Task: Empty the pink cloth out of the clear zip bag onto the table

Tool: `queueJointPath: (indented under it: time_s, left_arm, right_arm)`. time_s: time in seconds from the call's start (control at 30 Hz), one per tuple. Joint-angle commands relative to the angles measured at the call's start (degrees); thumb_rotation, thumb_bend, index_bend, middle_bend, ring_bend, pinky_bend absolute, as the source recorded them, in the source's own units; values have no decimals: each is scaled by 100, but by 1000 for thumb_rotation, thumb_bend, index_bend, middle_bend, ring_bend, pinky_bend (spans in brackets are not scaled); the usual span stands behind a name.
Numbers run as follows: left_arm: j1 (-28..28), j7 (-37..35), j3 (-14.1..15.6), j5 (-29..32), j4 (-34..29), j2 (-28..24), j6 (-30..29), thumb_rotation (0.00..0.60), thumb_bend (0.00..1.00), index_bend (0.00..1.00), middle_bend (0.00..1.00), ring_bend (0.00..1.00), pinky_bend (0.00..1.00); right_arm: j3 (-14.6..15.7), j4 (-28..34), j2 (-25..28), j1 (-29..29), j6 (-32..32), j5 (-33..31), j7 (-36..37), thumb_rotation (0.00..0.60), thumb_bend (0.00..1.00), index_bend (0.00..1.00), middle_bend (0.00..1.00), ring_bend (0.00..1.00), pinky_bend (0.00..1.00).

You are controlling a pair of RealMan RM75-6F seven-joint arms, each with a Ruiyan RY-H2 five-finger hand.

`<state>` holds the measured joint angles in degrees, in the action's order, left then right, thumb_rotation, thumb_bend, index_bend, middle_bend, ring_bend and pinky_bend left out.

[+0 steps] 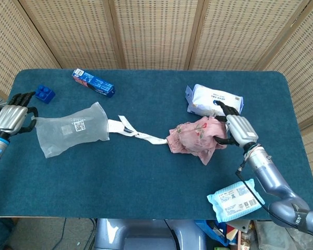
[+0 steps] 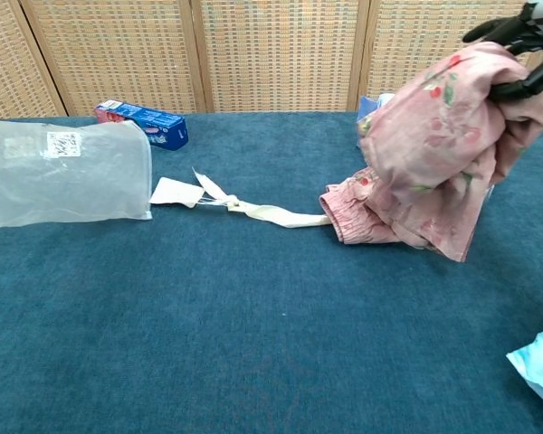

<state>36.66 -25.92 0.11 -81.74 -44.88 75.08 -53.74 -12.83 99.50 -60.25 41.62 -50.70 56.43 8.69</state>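
Pink cloth [image 1: 194, 140], patterned with small flowers, hangs bunched from the right hand [image 1: 237, 130], which grips its upper folds right of the table's middle; its lower hem touches the table [image 1: 146, 187]. In the chest view the cloth is lifted up at the right, fully outside the bag. A cream ribbon [image 1: 135, 132] trails from the cloth's left side across the surface, ending in a flat tag just beside the bag's mouth. The clear zip bag [image 1: 70, 134] lies near the left edge, puffed and bearing a white label, its far end pinched by the left hand [image 1: 9, 119], whose dark fingers curl around it. Behind the right hand, toward the back right corner, sits a white wipes pack [image 1: 215, 102]. A blue toothpaste box [image 1: 93, 83] lies near the back edge at left, a blue toy brick [image 1: 44, 93] by the back left corner. A light-blue wipes packet [image 1: 235, 199] overhangs the front edge at right.
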Motion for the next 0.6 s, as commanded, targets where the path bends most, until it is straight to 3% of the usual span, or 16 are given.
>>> queueJointPath:
  time_s: [0.03,0.1,0.13,0.17,0.2,0.27,0.33,0.43,0.6]
  left_arm:
    - [-59,-69,-16,15,108,17,35,600,510,579,0,0,0]
    - [-77,-87,-17,44,83,1,145,600,340,193,0,0,0]
    - [-78,-81,-17,53,66,-9,171,600,260,76,0,0,0]
    - [-81,-61,-19,75,20,-36,228,600,163,1,0,0,0]
    - [-97,-16,-31,130,-107,-113,311,600,122,0,0,0,0]
    - [-170,45,-127,264,-431,-284,253,600,101,0,0,0,0]
    - [-552,155,-349,634,-1107,-698,-228,600,95,0,0,0,0]
    - [-943,626,-464,947,-2062,-1190,-704,600,95,0,0,0,0]
    - [-1620,1293,-481,1201,-3186,-1618,-1647,600,93,0,0,0,0]
  right_arm:
    - [22,-60,5,-67,26,53,64,600,844,682,0,0,0]
    - [37,-73,7,-127,-4,171,99,600,586,510,0,0,0]
    - [42,-72,7,-140,-16,201,101,600,329,308,0,0,0]
    - [56,-65,14,-167,-41,264,100,600,142,153,0,0,0]
    - [96,-26,48,-212,-75,371,74,600,20,33,0,0,0]
    - [175,76,154,-307,-188,551,-52,600,0,0,0,0,0]
    - [338,75,281,-747,-1160,1255,-422,600,0,0,0,0,0]
    - [600,-285,206,-1237,-2002,2106,-261,600,0,0,0,0,0]
    - [932,-896,106,-1913,-2994,2821,92,600,0,0,0,0,0]
